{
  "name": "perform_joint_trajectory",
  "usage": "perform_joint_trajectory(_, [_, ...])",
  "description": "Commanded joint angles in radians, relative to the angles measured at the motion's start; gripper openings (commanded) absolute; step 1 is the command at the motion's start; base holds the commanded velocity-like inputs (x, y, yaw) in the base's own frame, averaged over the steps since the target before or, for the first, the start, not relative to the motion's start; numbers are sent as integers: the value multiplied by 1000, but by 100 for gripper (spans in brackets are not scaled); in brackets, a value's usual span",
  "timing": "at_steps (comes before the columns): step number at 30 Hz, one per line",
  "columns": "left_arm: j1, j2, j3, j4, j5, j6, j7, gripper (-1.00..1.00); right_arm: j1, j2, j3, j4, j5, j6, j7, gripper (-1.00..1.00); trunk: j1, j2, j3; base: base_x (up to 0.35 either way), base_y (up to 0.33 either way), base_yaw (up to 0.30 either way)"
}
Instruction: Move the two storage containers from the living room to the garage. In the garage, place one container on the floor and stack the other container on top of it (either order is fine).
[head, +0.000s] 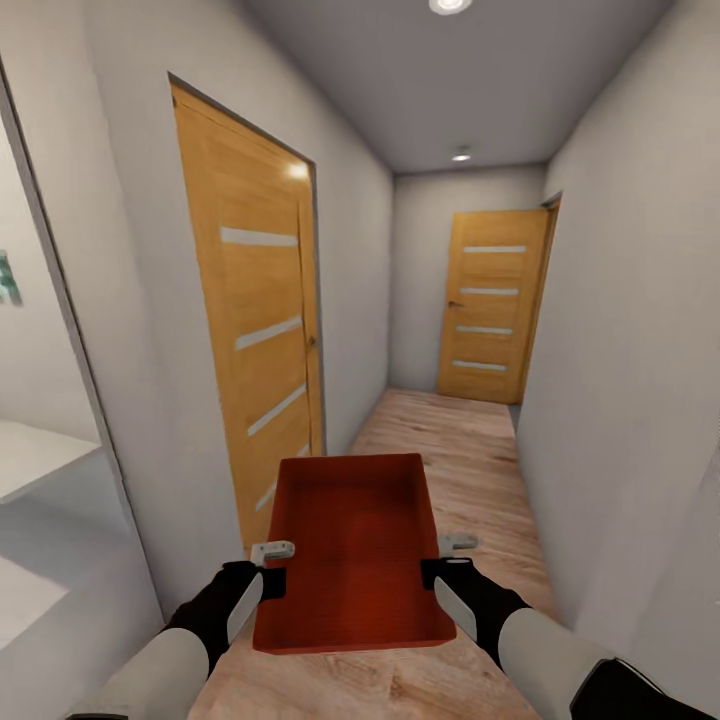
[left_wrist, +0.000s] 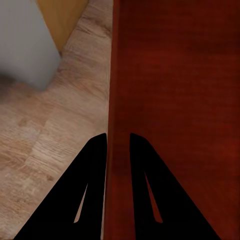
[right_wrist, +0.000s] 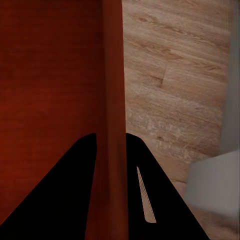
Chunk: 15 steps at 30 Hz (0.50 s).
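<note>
One orange-red open-top storage container (head: 355, 550) hangs in front of me above the wood plank floor of a narrow hallway, carried by both arms. My left gripper (head: 272, 552) is shut on its left wall, one finger inside and one outside; the left wrist view shows that wall (left_wrist: 117, 90) running between the black fingers (left_wrist: 85, 195). My right gripper (head: 456, 545) is shut on the right wall in the same way, and the right wrist view shows that wall (right_wrist: 112, 100) pinched between its fingers (right_wrist: 150, 195). The bin is empty.
A closed wooden door (head: 265, 330) is close on the left, another closed door (head: 492, 305) stands at the hallway's far end. Grey walls (head: 630, 350) hem both sides. An opening to a white room (head: 40, 450) lies at far left. Plank flooring (head: 450, 440) runs ahead.
</note>
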Motion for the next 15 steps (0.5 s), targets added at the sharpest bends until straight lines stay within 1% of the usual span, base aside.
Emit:
perform_joint_trajectory(1, [2, 31, -6, 0, -21, 9, 20, -100, -2, -1, -24, -4, 9, 5, -7, -100, 1, -1, 0, 323, 0, -243])
perform_joint_trajectory(12, [2, 31, -6, 0, -21, 9, 20, -100, -2, 0, -24, -4, 9, 5, -7, -100, 1, -1, 0, 323, 0, -243])
perform_joint_trajectory(15, [2, 31, -6, -1, -21, 9, 20, -100, -2, 1, -24, -4, 9, 5, -7, -100, 1, -1, 0, 323, 0, -175])
